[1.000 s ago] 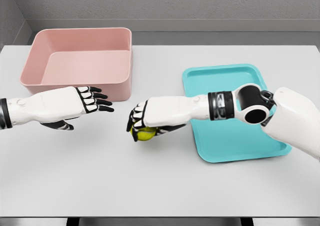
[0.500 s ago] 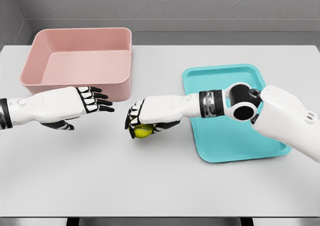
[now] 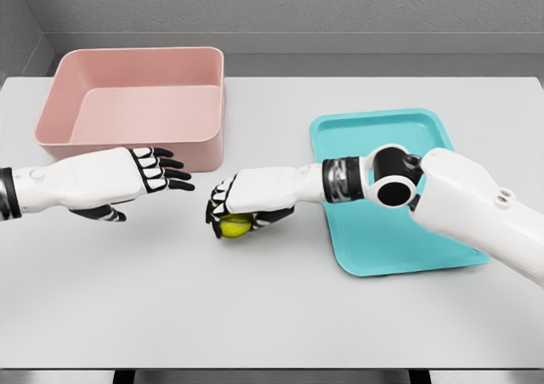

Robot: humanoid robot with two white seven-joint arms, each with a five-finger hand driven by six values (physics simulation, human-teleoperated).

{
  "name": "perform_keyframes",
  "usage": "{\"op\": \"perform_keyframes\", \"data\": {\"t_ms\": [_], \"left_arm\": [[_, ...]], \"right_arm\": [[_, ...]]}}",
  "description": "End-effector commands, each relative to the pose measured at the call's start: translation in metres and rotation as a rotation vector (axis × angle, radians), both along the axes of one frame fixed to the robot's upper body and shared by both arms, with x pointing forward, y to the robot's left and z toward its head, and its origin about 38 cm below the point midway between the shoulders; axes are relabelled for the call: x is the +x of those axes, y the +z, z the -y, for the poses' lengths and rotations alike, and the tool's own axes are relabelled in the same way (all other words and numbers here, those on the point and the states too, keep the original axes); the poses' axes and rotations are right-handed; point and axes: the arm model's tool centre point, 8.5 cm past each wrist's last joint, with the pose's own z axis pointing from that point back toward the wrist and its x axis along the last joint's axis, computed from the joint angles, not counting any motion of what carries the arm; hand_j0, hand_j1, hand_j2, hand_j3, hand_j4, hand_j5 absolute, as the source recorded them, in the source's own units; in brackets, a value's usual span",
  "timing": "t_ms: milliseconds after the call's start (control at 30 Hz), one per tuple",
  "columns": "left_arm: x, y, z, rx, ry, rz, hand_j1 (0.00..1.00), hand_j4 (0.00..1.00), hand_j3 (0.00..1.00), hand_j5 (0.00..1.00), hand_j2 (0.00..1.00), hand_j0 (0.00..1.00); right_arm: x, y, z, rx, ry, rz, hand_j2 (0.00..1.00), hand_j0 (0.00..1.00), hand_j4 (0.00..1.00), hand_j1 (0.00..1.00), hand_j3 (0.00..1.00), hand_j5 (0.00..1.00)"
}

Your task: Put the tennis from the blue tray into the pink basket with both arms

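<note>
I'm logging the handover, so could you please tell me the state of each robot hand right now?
Left robot hand: open, fingers extended, holding nothing.
Right robot hand: shut on the tennis ball, over the table between basket and tray.

We see the basket (image 3: pixel 136 104) far left on the table (image 3: pixel 272 307), the tray (image 3: pixel 399 240) right, and the ball (image 3: pixel 235 225) between them, nearer.

I see a pale grey worktop (image 3: pixel 272 316) filling most of my view. A pink basket (image 3: pixel 136 104) sits on it at the far left, and a blue tray (image 3: pixel 399 240) lies flat on it to the right, well apart from the basket.
</note>
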Motion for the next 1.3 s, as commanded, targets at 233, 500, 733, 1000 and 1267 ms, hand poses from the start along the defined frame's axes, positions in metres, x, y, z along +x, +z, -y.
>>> {"op": "perform_keyframes", "data": {"t_ms": [233,500,733,1000,1267], "left_arm": [[0.000,0.000,0.000,-0.005,0.001,-0.003,1.00,1.00,1.00,1.00,1.00,1.00],[0.000,0.000,0.000,-0.005,0.001,-0.005,1.00,1.00,1.00,1.00,1.00,1.00],[-0.001,0.000,-0.005,0.010,0.009,-0.008,1.00,1.00,1.00,1.00,1.00,1.00],[-0.001,0.003,-0.006,0.011,0.011,-0.003,1.00,1.00,1.00,1.00,1.00,1.00],[0.001,0.011,-0.013,0.010,0.026,0.008,1.00,1.00,1.00,1.00,1.00,1.00]], "right_arm": [[0.002,-0.008,-0.009,-0.010,0.001,-0.020,0.53,0.53,0.53,0.53,0.53,0.53],[0.004,-0.013,-0.010,-0.025,-0.003,-0.027,0.53,0.53,0.53,0.53,0.53,0.53],[0.005,-0.014,-0.011,-0.021,-0.008,-0.030,0.64,0.64,0.64,0.64,0.64,0.64],[0.009,-0.013,-0.013,-0.021,-0.060,-0.034,1.00,1.00,1.00,1.00,1.00,1.00],[0.012,0.012,0.037,0.010,-0.024,0.030,1.00,1.00,1.00,1.00,1.00,1.00]]}}
